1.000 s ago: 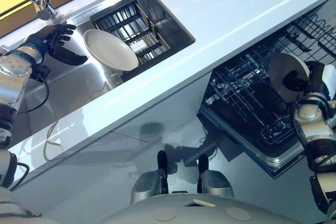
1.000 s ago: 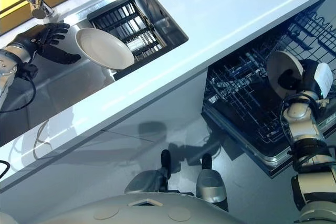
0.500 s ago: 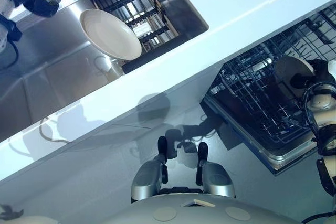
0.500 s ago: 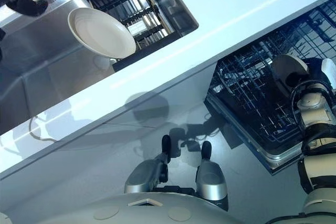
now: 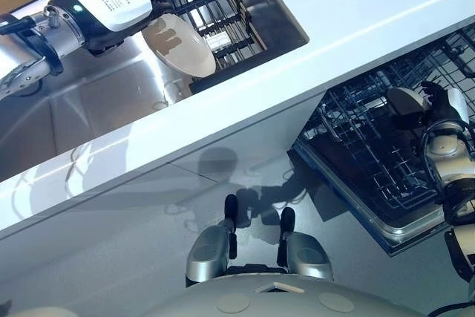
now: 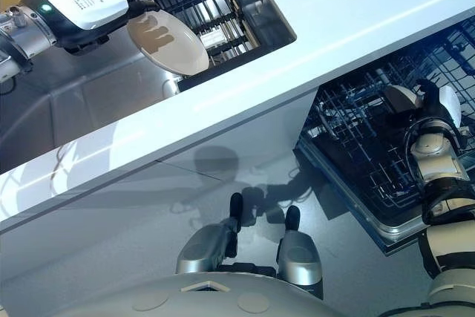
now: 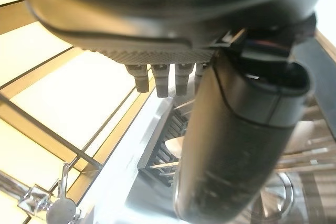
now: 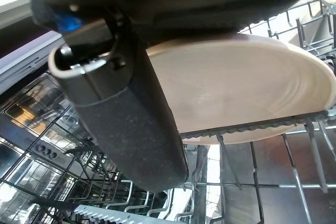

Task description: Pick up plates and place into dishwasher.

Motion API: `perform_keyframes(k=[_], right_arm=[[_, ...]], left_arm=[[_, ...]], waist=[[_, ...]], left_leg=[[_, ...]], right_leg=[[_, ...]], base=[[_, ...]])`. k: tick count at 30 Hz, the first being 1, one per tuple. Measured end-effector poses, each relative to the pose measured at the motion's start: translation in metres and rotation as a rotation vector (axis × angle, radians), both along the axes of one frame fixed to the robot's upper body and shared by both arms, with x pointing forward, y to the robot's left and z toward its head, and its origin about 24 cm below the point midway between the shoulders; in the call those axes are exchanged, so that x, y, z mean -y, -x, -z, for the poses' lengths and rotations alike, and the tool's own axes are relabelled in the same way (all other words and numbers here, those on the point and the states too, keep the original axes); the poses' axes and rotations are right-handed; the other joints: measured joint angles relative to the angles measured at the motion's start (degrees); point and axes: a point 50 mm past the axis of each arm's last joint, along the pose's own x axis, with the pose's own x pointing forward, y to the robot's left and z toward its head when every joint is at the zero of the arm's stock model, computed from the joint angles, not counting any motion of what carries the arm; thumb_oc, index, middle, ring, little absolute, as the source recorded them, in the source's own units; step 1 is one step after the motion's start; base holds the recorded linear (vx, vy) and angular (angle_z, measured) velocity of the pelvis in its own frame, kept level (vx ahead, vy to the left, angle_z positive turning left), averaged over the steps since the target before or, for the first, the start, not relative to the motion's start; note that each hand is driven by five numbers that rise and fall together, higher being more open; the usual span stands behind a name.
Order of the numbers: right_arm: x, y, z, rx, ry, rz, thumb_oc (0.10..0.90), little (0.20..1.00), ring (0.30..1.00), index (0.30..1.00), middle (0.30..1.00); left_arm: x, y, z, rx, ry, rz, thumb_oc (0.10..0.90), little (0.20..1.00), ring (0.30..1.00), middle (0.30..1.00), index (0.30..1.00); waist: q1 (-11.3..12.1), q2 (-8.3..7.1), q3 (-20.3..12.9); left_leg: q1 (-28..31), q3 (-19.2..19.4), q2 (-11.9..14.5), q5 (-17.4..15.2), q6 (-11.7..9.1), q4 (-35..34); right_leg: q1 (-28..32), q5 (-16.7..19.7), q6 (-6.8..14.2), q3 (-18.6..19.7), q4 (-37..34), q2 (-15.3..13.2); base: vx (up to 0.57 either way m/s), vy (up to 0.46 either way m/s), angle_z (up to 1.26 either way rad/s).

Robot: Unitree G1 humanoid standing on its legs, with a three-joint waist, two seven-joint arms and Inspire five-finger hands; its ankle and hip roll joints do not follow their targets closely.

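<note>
A cream plate (image 5: pixel 180 48) leans against a black rack (image 5: pixel 215 12) inside the steel sink (image 5: pixel 96 102). My left hand (image 5: pixel 107 1) hovers just above the plate's upper rim with its fingers (image 7: pixel 161 81) straight, casting their shadow on the plate; it is open and holds nothing. A second cream plate (image 5: pixel 404 100) stands tilted among the tines of the lower dishwasher rack (image 5: pixel 364 146). My right hand (image 5: pixel 439 98) is open around it, the thumb (image 8: pixel 126 119) lying across the plate's face (image 8: pixel 247 87).
A white counter (image 5: pixel 356 5) runs between the sink and the pulled-out dishwasher rack. A tap (image 7: pixel 52 208) stands at the far end of the sink. Grey floor lies below the counter front.
The camera has shifted. My left hand has swung from beside the tap to just over the sink plate. My right hand has lowered its plate deeper into the dishwasher rack.
</note>
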Motion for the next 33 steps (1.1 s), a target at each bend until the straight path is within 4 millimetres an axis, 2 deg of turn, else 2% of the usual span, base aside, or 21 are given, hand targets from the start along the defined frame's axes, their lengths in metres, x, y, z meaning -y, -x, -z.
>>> perform_keyframes(k=[4,10,17,22,27,28,29,30,31,33], right_arm=[[0.000,0.000,0.000,0.012,-0.029,0.008,0.800,0.900,0.900,0.900,0.900],[-0.006,0.002,0.004,0.041,-0.089,-0.010,0.800,0.900,0.900,0.900,0.900],[-0.033,-0.002,0.015,0.106,-0.207,-0.082,0.800,0.900,0.900,0.900,0.900],[-0.044,-0.005,0.008,0.167,-0.262,-0.135,0.800,0.900,0.900,0.900,0.900],[-0.064,-0.011,-0.008,0.293,-0.331,-0.230,0.800,0.900,0.900,0.900,0.900],[-0.070,-0.012,-0.013,0.329,-0.333,-0.254,0.800,0.900,0.900,0.900,0.900],[-0.073,-0.012,-0.017,0.356,-0.346,-0.263,0.800,0.900,0.900,0.900,0.900],[-0.083,-0.011,-0.027,0.458,-0.388,-0.286,0.800,0.900,0.900,0.900,0.900],[-0.086,-0.011,-0.026,0.475,-0.422,-0.275,0.800,0.900,0.900,0.900,0.900],[-0.090,-0.010,-0.025,0.491,-0.430,-0.277,0.800,0.900,0.900,0.900,0.900]], left_arm=[[0.006,0.003,-0.011,0.009,-0.030,0.023,0.800,0.900,0.900,0.900,0.900],[0.014,0.007,-0.008,-0.017,-0.055,0.055,0.800,0.900,0.900,0.900,0.900],[0.022,0.012,-0.008,-0.016,-0.048,0.098,0.800,0.900,0.900,0.900,0.900],[0.020,0.013,0.000,-0.065,-0.058,0.074,0.800,0.900,0.900,0.900,0.900],[0.018,0.013,0.006,-0.115,-0.075,0.034,0.800,0.900,0.900,0.900,0.900],[0.018,0.013,0.008,-0.125,-0.070,0.030,0.622,0.722,0.747,0.747,0.747],[0.018,0.013,0.009,-0.129,-0.059,0.027,0.564,0.664,0.698,0.698,0.698],[0.017,0.012,0.012,-0.144,-0.047,0.015,0.438,0.538,0.589,0.589,0.589],[0.017,0.012,0.015,-0.157,-0.040,0.008,0.353,0.453,0.516,0.516,0.516],[0.015,0.012,0.019,-0.178,-0.039,-0.009,0.328,0.428,0.495,0.495,0.495]], waist=[[0.01,0.05,-0.06],[0.05,0.08,-0.11],[-0.06,0.02,-0.17],[-0.24,-0.16,-0.35],[-0.46,-0.17,-0.36],[-0.68,-0.19,-0.37],[-0.81,-0.19,-0.37],[-1.06,-0.28,-0.41],[-1.12,-0.42,-0.53],[-1.18,-0.45,-0.55]], left_leg=[[0.06,-0.04,0.01,0.04,0.06,0.17],[0.69,-0.08,0.03,-0.02,0.00,0.17],[1.08,0.03,0.22,-0.08,-0.02,0.15],[1.28,1.05,0.23,-0.16,0.10,0.14],[1.44,1.61,0.30,-0.23,0.17,0.07],[1.44,1.65,0.29,-0.27,0.18,0.05],[1.46,1.73,0.30,-0.29,0.18,0.04],[1.56,1.97,0.36,-0.36,0.21,0.00],[1.67,2.16,0.36,-0.40,0.21,-0.02],[1.71,2.60,0.36,-0.53,0.30,-0.07]], right_leg=[[0.18,0.01,-0.01,-0.03,0.04,0.02],[0.85,0.01,-0.01,-0.02,0.04,0.04],[0.87,0.01,-0.02,0.29,0.46,0.21],[0.33,0.03,0.01,1.86,0.98,0.14],[-0.06,0.05,0.01,2.85,1.09,0.20],[-0.09,0.05,0.01,2.90,1.09,0.21],[-0.13,0.05,0.01,2.96,1.09,0.21],[-0.15,0.06,0.00,3.22,1.08,0.24],[-0.15,0.06,0.00,3.39,1.04,0.24],[-0.29,0.06,0.00,3.73,1.02,0.22]], base=[[0.00,0.000,0.00],[0.00,0.000,0.00],[-0.01,0.000,-0.01],[-0.02,0.009,-0.10],[-0.03,0.014,-0.09],[-0.03,0.021,-0.03],[-0.03,0.022,-0.06],[-0.04,0.025,-0.09],[-0.04,0.027,-0.12],[-0.03,0.019,-0.11]])
